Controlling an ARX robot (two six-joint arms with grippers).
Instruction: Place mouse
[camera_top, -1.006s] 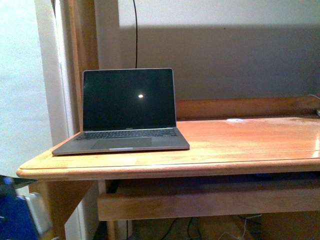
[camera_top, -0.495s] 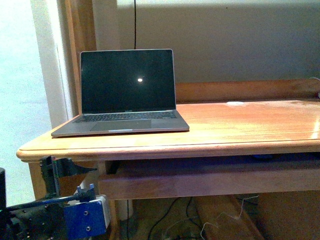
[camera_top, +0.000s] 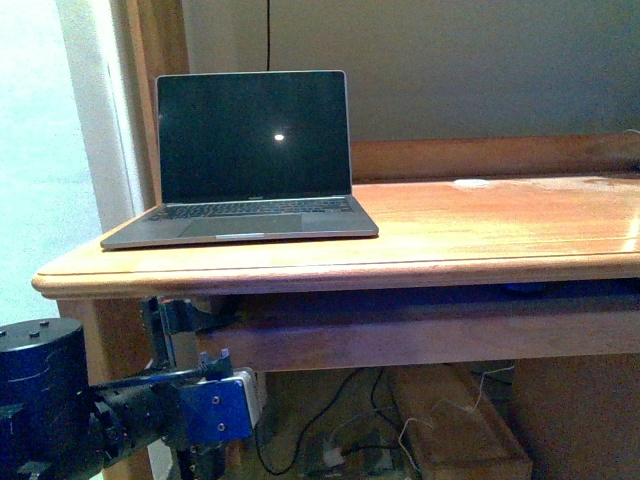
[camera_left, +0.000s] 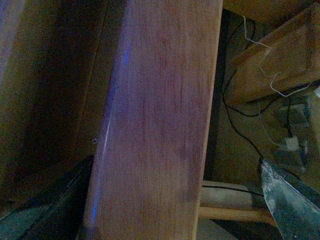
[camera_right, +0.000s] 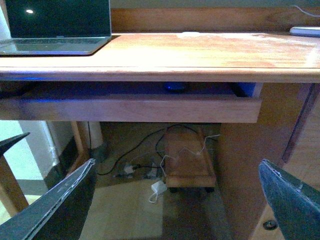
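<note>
The mouse (camera_right: 176, 86) is a small dark oval lying on the pull-out shelf (camera_right: 140, 107) under the desk top; in the front view it is only a dark bluish shape (camera_top: 525, 288) in the shelf's shadow. My right gripper (camera_right: 172, 200) is open and empty, low in front of the desk, well short of the mouse, and out of the front view. My left gripper (camera_top: 180, 335) is open and empty beside the desk's left leg, below the top. In the left wrist view the left gripper (camera_left: 165, 210) is open close to a wooden board (camera_left: 160, 120).
An open laptop (camera_top: 245, 165) with a dark screen stands on the desk's left end (camera_top: 480, 240). A white object (camera_right: 305, 31) lies at the far right. Cables and a power adapter (camera_right: 157, 187) lie on the floor beside a low wooden box (camera_right: 187, 160) under the desk.
The front view has sunk lower, so the desk sits higher in the picture. My left arm has risen into view at the lower left beside the desk leg.
</note>
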